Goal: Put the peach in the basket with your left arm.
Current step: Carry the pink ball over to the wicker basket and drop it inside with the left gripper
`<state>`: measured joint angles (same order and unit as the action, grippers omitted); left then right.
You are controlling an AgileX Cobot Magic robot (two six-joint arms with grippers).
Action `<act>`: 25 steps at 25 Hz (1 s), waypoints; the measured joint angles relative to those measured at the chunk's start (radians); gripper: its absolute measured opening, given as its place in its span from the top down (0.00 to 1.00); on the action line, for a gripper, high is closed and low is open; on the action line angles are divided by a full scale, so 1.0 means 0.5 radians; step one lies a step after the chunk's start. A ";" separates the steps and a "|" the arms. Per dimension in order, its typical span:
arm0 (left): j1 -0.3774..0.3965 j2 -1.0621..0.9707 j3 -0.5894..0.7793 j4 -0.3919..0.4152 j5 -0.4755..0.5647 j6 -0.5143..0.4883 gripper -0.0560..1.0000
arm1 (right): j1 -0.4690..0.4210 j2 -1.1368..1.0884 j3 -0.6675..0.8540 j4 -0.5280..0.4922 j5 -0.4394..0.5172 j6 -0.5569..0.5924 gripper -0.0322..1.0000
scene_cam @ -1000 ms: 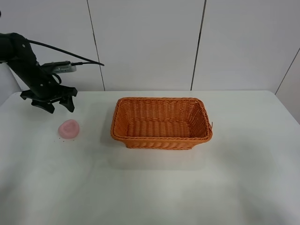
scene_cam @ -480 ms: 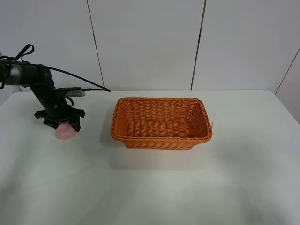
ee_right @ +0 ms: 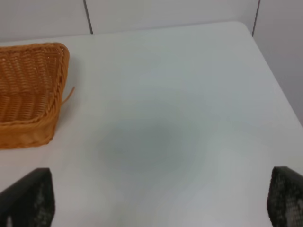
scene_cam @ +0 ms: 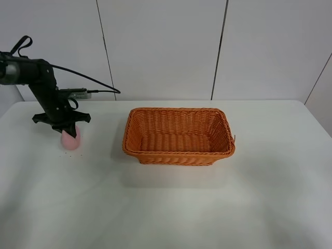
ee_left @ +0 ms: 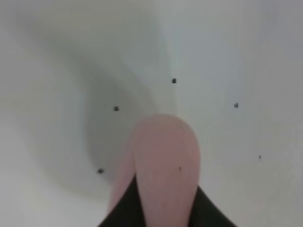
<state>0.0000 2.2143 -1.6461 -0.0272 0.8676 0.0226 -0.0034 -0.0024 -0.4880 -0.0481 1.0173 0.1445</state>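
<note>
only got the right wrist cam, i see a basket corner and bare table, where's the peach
observer: In the high view the peach is left of the basket, apart from it, near the table's left edge.
operator: does the left arm have it
observer: Yes, the left gripper has its jaws shut on the peach. The left wrist view shows it pinched narrow between them.
operator: anything in the basket
observer: No, the high view shows its whole inside and nothing lies in it.
</note>
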 joint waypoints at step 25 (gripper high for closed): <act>-0.719 -0.118 -0.705 -0.139 0.602 -0.045 0.79 | 0.000 0.000 0.000 0.000 0.000 0.000 0.30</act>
<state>-0.3596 2.1553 -1.9984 -0.0968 1.1685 0.0000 -0.0034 -0.0024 -0.4880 -0.0481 1.0173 0.1445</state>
